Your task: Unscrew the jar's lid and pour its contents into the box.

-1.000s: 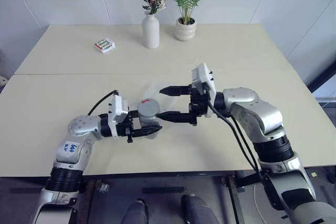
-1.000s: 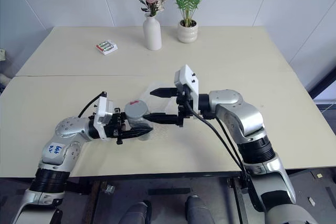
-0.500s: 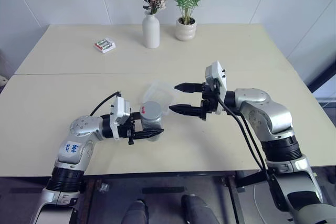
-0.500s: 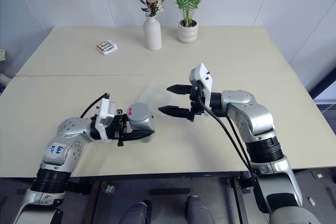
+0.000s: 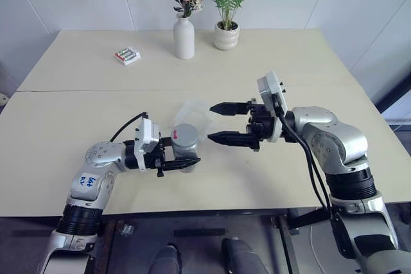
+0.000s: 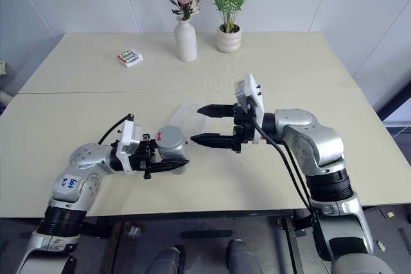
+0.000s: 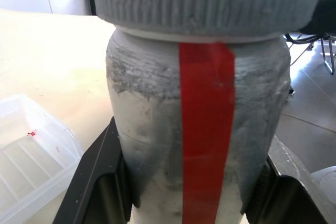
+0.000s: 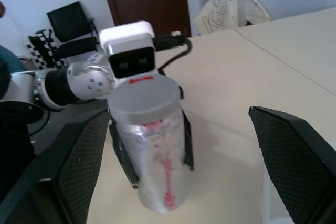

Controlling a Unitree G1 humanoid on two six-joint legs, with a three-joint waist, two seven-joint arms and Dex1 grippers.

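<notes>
Your left hand is clamped on the small clear cylindrical jar with the red stripe, holding it upright above the pale worktop, the ribbed grey screw lid on top. Your right hand hangs spread wide just beside that lid, not touching it. The shallow clear plastic box sits just beyond the jar. Risk now: come in off-centre and you'll shove the jar sideways, or the lid turns the whole jar in your grip.
</notes>
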